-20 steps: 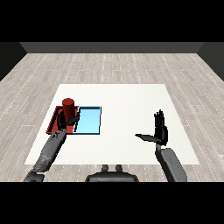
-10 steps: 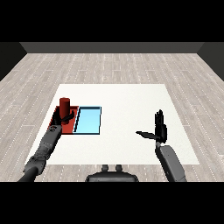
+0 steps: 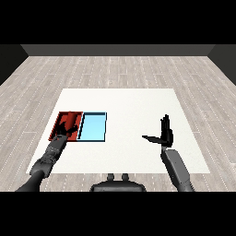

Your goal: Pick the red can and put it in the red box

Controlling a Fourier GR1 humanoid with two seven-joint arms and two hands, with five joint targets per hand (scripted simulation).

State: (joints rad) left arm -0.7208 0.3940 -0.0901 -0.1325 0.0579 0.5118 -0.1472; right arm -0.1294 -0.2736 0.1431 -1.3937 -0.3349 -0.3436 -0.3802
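The red tray (image 3: 56,134) lies at the table's left, with the light blue tray (image 3: 93,127) touching its right side. My left hand (image 3: 68,129) reaches over the red tray, its dark fingers stretched out across the tray floor. No red can rises above the tray; red patches show between the fingers, and I cannot tell can from tray there. My right hand (image 3: 166,133) hovers over the right part of the table, open, fingers upright and thumb pointing left, holding nothing.
The white table (image 3: 129,106) spreads behind and between the trays and my right hand. Grey wooden floor surrounds it. My left forearm (image 3: 48,159) runs from the lower left corner up to the red tray.
The upright red can seen in my left hand above the tray's far end no longer stands out. The left hand now lies lower over the tray, fingers spread. The right hand has barely moved.
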